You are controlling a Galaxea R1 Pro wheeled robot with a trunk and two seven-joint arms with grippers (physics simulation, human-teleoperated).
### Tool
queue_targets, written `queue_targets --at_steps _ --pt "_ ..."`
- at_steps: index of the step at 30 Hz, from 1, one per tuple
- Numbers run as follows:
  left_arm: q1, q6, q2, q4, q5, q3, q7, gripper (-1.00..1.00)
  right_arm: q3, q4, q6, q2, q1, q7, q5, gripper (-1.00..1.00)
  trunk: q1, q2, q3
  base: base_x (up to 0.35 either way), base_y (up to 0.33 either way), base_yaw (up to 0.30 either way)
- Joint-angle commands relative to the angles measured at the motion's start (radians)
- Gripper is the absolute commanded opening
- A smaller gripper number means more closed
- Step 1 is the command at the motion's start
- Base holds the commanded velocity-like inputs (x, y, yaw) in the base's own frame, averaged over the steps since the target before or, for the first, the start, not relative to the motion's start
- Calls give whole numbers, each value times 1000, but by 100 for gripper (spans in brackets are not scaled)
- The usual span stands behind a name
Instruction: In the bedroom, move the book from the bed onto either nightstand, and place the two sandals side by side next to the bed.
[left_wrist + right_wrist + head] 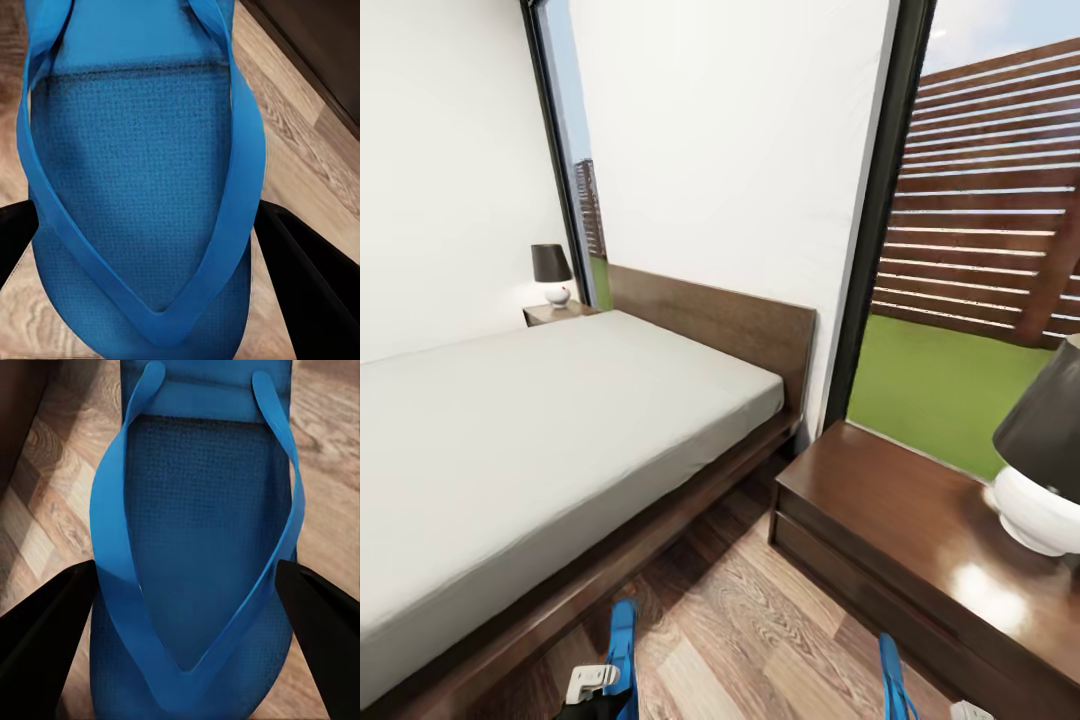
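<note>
Each blue sandal (142,195) (199,555) is flanked by dark fingers (315,292) (41,637) and is clamped between them

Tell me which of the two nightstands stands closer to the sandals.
The glossy nightstand right of the bed, near both sandals; the other nightstand sits beyond the bed's far side.

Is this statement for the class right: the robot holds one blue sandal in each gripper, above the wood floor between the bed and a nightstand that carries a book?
One detail is wrong. In the head view the nightstand carries a lamp, not a book. The rest stands: left gripper and right gripper each straddle a blue sandal above the wood floor beside the bed.
</note>
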Motion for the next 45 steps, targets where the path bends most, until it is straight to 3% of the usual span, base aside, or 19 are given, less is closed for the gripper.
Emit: queue_targets --at_steps 1,45 --pt "-1 -1 0 1 3 4 -5 -100 6 -1 6 -1 0 3 -11 -100 0 0 -1 0 0 294" --pt "-1 -1 0 1 3 5 -5 -100 6 -1 6 -1 0 3 -11 -100 0 0 -1 0 0 294"
